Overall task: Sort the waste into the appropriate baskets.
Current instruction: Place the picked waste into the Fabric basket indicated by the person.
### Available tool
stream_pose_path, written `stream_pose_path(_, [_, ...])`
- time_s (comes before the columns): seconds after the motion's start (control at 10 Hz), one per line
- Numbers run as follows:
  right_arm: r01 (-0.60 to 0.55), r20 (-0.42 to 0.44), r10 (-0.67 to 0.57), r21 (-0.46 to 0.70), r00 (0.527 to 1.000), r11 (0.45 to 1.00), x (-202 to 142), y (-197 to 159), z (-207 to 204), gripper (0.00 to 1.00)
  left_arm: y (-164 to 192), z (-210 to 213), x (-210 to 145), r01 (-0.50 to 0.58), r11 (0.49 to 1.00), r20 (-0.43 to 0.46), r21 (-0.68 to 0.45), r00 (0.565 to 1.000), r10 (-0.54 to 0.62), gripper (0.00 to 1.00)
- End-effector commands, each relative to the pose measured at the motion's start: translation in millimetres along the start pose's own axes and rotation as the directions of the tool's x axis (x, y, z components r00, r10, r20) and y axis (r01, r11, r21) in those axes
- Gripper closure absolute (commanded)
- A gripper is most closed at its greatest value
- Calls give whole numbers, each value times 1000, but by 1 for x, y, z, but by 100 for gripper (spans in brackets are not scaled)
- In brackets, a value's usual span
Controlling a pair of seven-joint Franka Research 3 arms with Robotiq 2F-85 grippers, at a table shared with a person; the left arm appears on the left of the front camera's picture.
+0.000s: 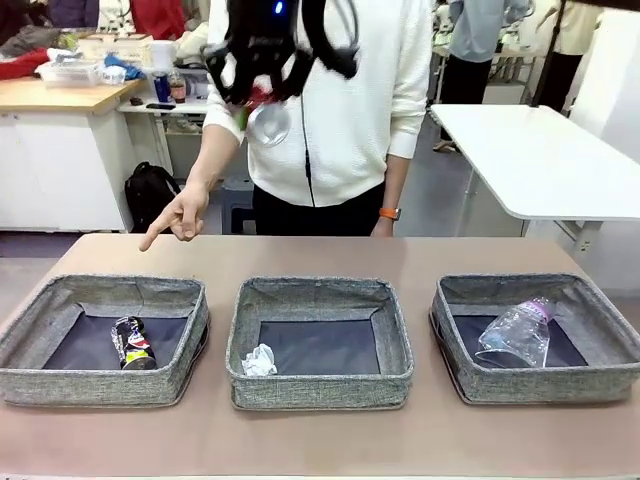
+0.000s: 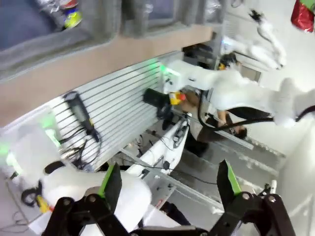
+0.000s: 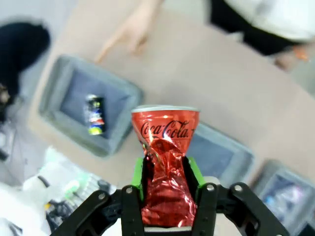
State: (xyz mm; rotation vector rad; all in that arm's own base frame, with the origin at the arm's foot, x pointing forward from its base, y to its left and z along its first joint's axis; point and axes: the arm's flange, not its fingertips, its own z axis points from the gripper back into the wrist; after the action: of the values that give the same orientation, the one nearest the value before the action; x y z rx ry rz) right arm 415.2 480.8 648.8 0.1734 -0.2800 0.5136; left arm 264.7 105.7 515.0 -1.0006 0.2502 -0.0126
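Brown counter [image 1: 320,445] carries 3 baskets: keep the right gripper [image 3: 167,169] clenched on the crushed red can [image 3: 166,162] until centred above the left basket [image 1: 100,385] holding the dark can [image 1: 132,344]; left gripper [image 2: 170,189] hangs released.

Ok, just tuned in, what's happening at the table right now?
The right gripper holds a crushed red can high above the table. The left gripper is open and empty. The person's hand points toward the left basket, which holds a dark can. The middle basket has a paper wad, and the right basket a clear bottle.
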Motion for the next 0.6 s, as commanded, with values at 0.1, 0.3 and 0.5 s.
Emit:
stream_pose_path(0.1, [-198,-124,248,320,961,927,13,70,-93,61,42,57,-43,-4,996,72,-95,997,11,0])
stream_pose_path(0.3, [-217,-151,259,250,954,944,1,108,-120,61,61,71,-48,-52,996,145,-78,987,63,0])
stream_pose_path(0.5, [-204,-138,252,290,958,935,-12,109,-143,61,57,68,-55,-69,994,141,-86,987,81,0])
